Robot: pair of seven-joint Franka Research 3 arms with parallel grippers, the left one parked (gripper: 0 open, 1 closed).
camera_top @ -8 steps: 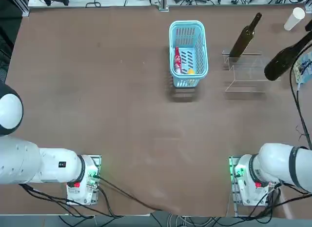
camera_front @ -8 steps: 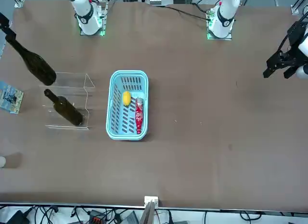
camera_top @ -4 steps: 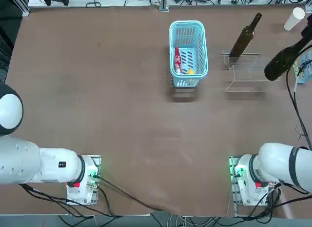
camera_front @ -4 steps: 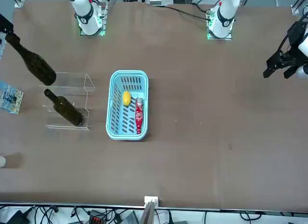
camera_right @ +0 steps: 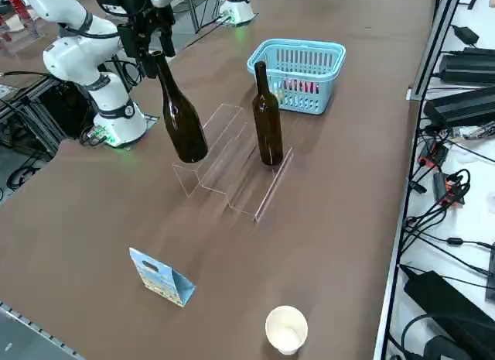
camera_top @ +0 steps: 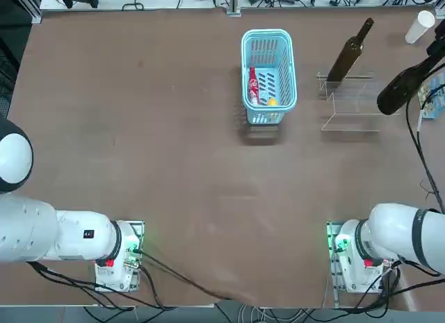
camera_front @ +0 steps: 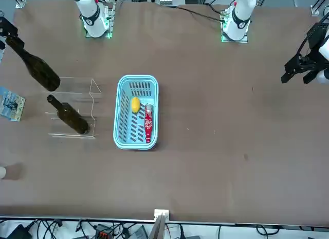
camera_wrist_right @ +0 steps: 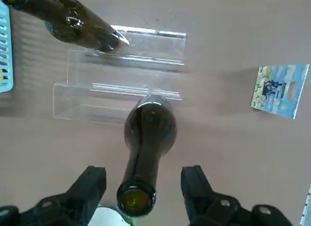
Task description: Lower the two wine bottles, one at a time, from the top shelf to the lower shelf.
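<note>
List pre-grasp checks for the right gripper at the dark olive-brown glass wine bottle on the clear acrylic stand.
1. Right gripper straddles the neck of the dark olive-brown glass wine bottle: ok.
2. Fingers closed on the neck: not ok; they are open, with a gap on each side.
3. That bottle upright on the transparent acrylic two-step stand: ok.
4. Second wine bottle stands apart, on the other tier: ok.
5. Bare room beside the second wine bottle: ok.
6. Light-blue plastic basket clear of the stand: ok.
</note>
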